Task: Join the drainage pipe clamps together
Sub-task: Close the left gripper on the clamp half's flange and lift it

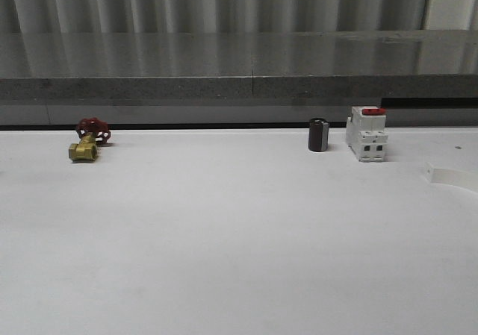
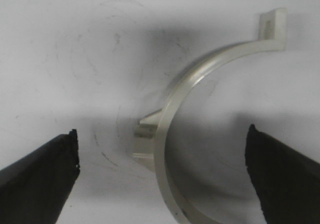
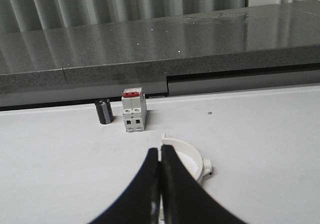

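One white drainage pipe clamp (image 2: 172, 102) lies flat on the table, its end flange (image 2: 272, 27) and a small side tab (image 2: 145, 134) showing. My left gripper (image 2: 162, 156) is open above it, with the dark fingers (image 2: 45, 171) far apart on either side of the arc and not touching it. A second clamp (image 3: 192, 156) lies on the table just beyond and beside the tips of my right gripper (image 3: 160, 151), which is shut with its fingers pressed together. In the front view part of this clamp (image 1: 448, 176) shows at the table's right edge.
A brass valve with a red handle (image 1: 88, 142) sits at the back left. A black cylinder (image 1: 318, 135) and a white breaker with a red switch (image 1: 366, 133) stand at the back right, beyond the right clamp. A grey ledge (image 1: 239, 89) runs behind the table.
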Robot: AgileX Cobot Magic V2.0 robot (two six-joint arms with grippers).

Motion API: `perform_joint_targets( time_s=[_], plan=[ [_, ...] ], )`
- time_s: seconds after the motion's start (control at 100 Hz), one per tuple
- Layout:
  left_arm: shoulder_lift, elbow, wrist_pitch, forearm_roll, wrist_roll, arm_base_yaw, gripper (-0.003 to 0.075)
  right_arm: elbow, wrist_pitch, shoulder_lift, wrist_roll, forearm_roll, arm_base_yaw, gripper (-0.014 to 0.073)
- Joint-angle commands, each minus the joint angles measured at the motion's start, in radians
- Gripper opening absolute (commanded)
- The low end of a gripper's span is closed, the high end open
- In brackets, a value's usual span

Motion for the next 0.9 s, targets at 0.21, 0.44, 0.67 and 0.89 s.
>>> perform_joint_targets(
  time_s=[0.21,0.44,0.67,0.89],
  plan=[
    [-0.014,-0.030,-0.053,0.001,0.002,0.001,0.0643,-0.016,-0.085,-0.021,-0.004,-0.009,-0.008,-0.0118],
    [-0.014,-0.030,-0.032,0.001,0.002,0.001,0.0426,-0.016,-0.085,-0.021,-0.004,-0.009,-0.008,-0.0118],
    [-0.016,-0.030,-0.012,-0.009,0.002,0.001,0.0066,-0.016,-0.085,-0.021,-0.004,-0.009,-0.008,-0.0118],
    [-0.089,-0.030,0.041,-0.125,0.002,-0.010,0.0006,-0.016,-0.085,-0.021,-0.004,-0.009,-0.008,-0.0118]
  ],
)
